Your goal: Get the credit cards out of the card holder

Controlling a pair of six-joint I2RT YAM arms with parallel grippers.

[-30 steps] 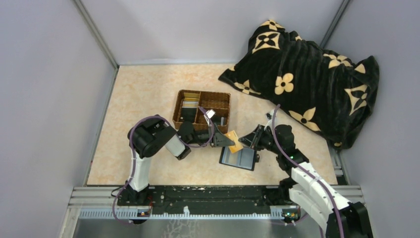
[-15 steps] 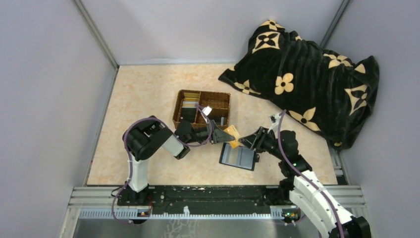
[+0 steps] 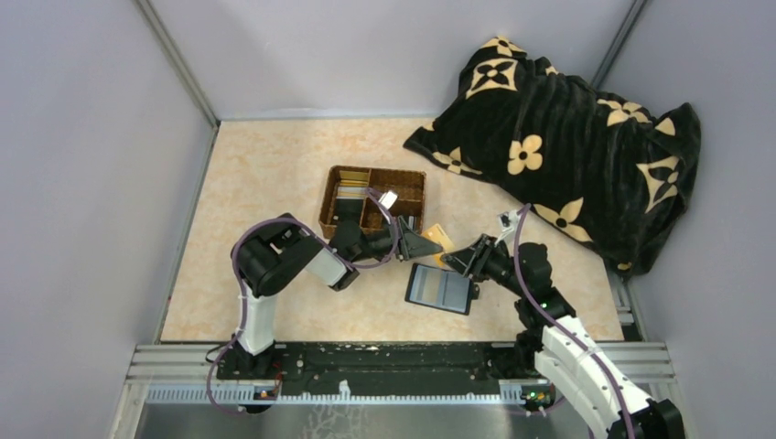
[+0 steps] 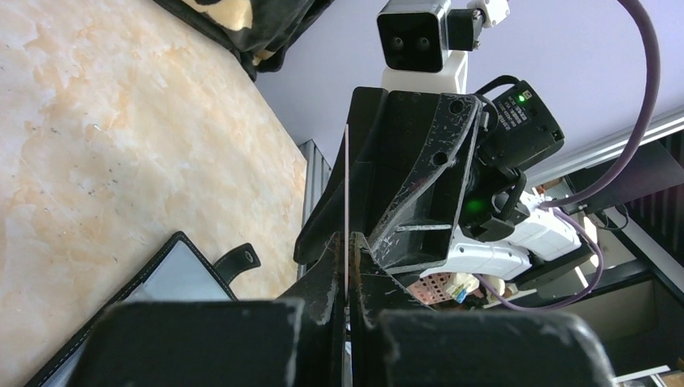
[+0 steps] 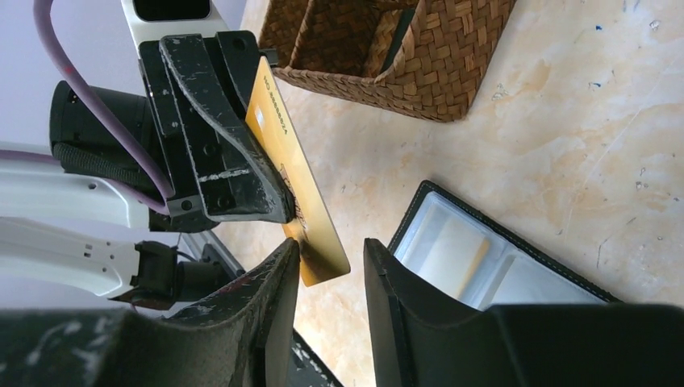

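The left gripper (image 3: pixel 423 245) pinches the gold card (image 5: pixel 313 211) along one long edge. Its fingers press flat on both faces, so the thin, stiff card is held tilted in the air between the tray (image 3: pixel 380 171) and the holder (image 3: pixel 441 288). From the left wrist it shows only as a hairline. This grip probably suits slipping it upright into a tray compartment, where other cards (image 3: pixel 349 192) already sit. The right gripper (image 3: pixel 456 260) hangs just beside the card's lower corner with fingers spread and a clear gap on each side, gripping nothing; this looks like a handover, with the left arm in charge of the card.

The holder lies open and flat on the table (image 3: pixel 265 165), just below both grippers. It has a black, stitched, leather-like cover with a small snap tab and a smooth pale grey slotted inside. Whether more cards remain in it I cannot tell. The tray is brown woven wicker, rectangular, split by partitions. The table is smooth marbled beige. A plush black blanket (image 3: pixel 567 137) with cream flower shapes is heaped at the far right, well apart
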